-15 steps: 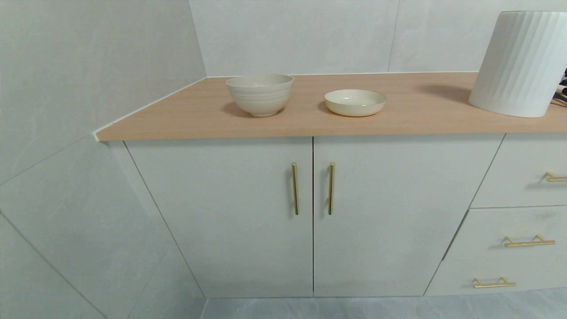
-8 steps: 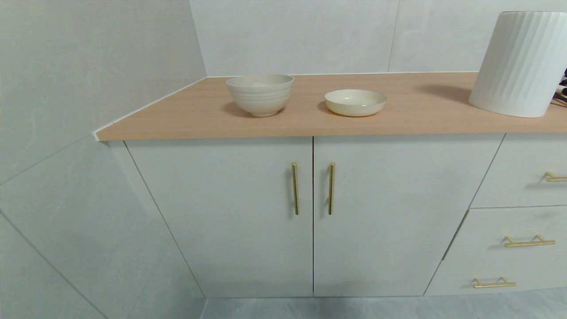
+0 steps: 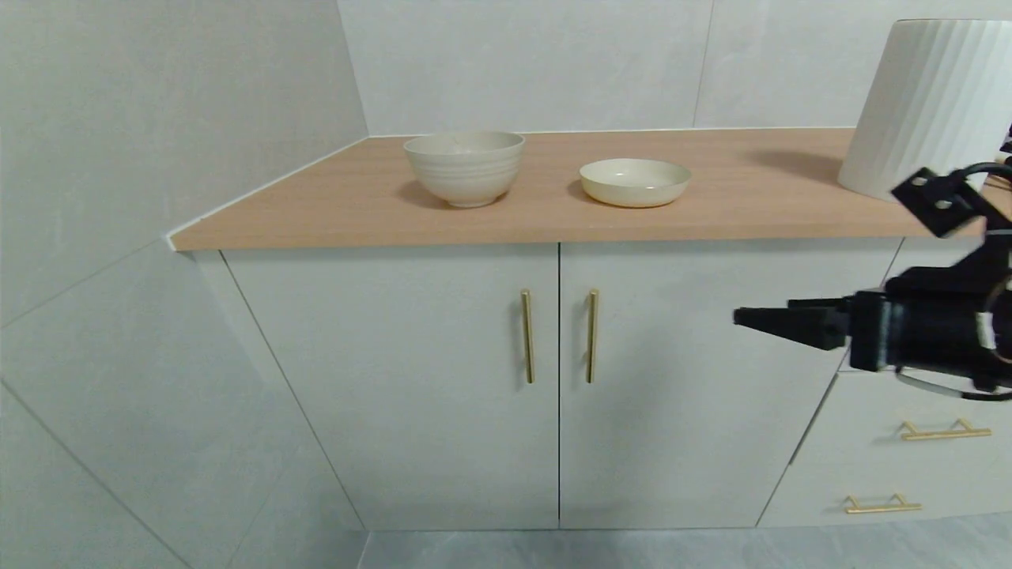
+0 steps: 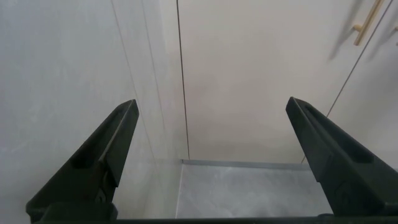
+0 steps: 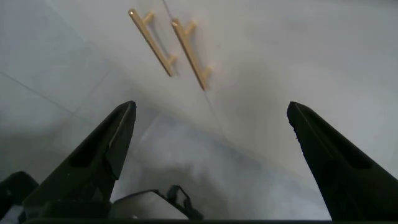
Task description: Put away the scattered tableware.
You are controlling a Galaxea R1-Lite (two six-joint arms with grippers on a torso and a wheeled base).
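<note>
A ribbed cream bowl (image 3: 464, 167) stands on the wooden countertop (image 3: 332, 209), left of centre. To its right sits a shallow cream dish (image 3: 635, 182). My right gripper (image 3: 739, 318) hangs below the counter's edge, in front of the right cabinet door (image 3: 696, 395), pointing left. In the right wrist view that gripper (image 5: 210, 107) is open with nothing between its fingers, facing the two gold door handles (image 5: 171, 46). My left gripper (image 4: 211, 101) is open and empty, low before the left cabinet door (image 4: 249, 81) and the floor.
Both cabinet doors are closed, with their gold handles (image 3: 558, 337) side by side at the middle. A tall white ribbed container (image 3: 933, 111) stands at the counter's right end. Drawers with gold pulls (image 3: 945, 431) lie at the right. A tiled wall closes the left side.
My right arm has come into the head view from the right, at the height of the cabinet doors. The bowl and dish have not moved.
</note>
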